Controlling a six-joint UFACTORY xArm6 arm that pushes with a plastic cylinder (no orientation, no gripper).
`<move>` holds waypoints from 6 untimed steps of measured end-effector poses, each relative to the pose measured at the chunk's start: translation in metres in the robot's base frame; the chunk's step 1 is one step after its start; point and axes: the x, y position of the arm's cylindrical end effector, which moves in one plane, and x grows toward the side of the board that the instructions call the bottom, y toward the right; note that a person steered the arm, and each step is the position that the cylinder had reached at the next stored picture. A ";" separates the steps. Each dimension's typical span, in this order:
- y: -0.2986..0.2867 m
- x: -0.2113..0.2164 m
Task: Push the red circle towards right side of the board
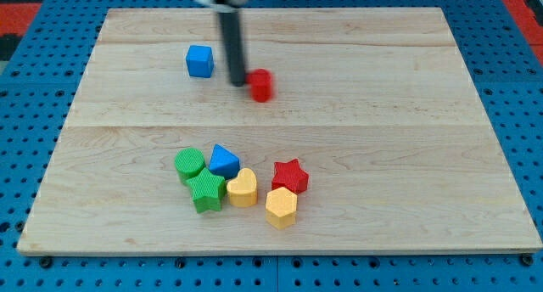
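The red circle [261,85] is a small red cylinder lying on the wooden board [407,114], above the middle and a little left of centre. It looks blurred. My dark rod comes down from the view's top, and my tip [237,81] stands just to the left of the red circle, touching or nearly touching it. A blue cube [200,61] lies to the left of my tip, a short gap away.
A cluster lies at the lower middle: a green circle [189,164], a blue triangle [224,160], a green star [206,191], a yellow heart [243,188], a red star [290,176] and a yellow hexagon [281,207]. A blue pegboard [517,54] surrounds the board.
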 end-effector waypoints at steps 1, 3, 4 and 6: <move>0.084 0.031; 0.083 0.053; 0.092 0.090; 0.197 0.055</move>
